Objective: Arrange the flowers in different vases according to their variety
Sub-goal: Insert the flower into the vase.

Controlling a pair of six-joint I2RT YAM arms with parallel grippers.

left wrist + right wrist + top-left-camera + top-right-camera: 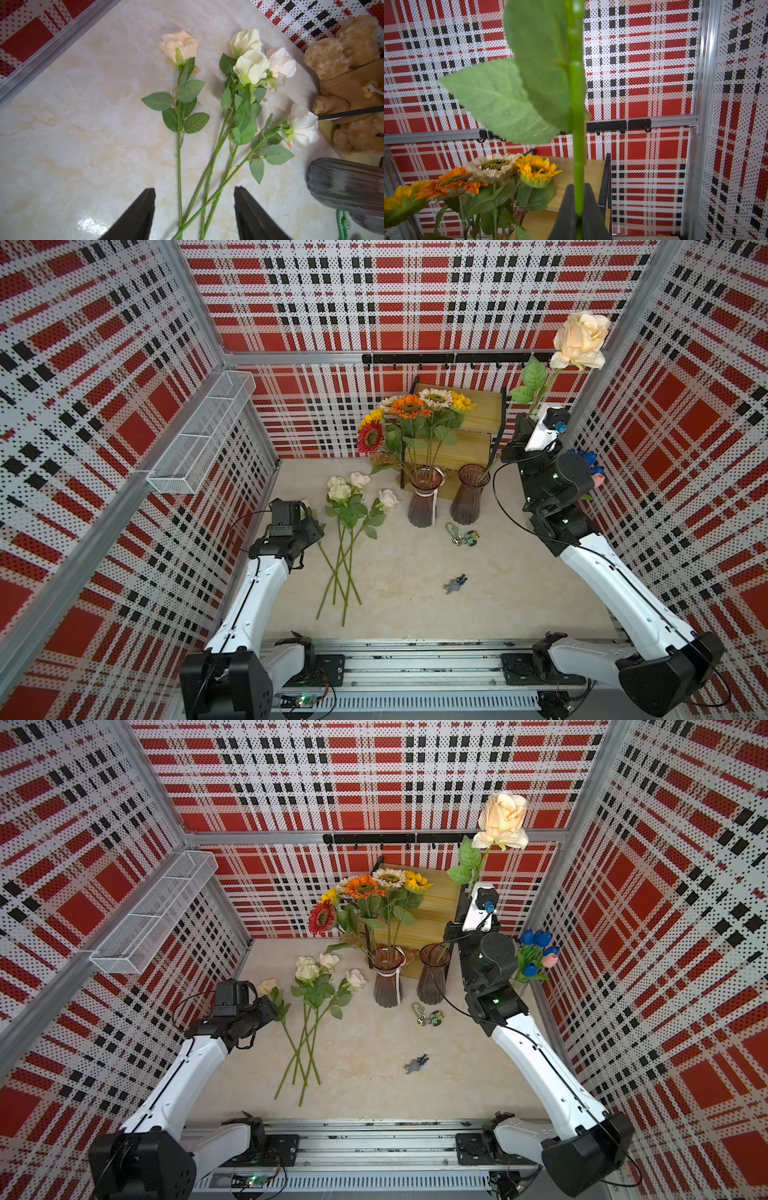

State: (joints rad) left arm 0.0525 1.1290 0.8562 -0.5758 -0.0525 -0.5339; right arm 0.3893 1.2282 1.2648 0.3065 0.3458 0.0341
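Observation:
My right gripper point(579, 192) is shut on the green stem of a cream rose point(579, 339), held upright high at the back right. The stem's lower end reaches the mouth of the brownish vase point(469, 495). Beside it, the pinkish vase point(426, 499) holds several sunflowers point(411, 406). Blue tulips and one pink tulip point(538, 950) stand in a clear vase point(519, 986) behind the right arm. Several roses point(249, 66) lie on the table, stems crossing. My left gripper point(195, 189) hangs open above their stems, touching none.
A wooden two-tier shelf point(482, 410) stands behind the vases, with a teddy bear point(353, 83) at its left side. A key ring with charms point(461, 535) and a small figurine point(455, 585) lie on the table. A wire basket point(203, 435) hangs on the left wall.

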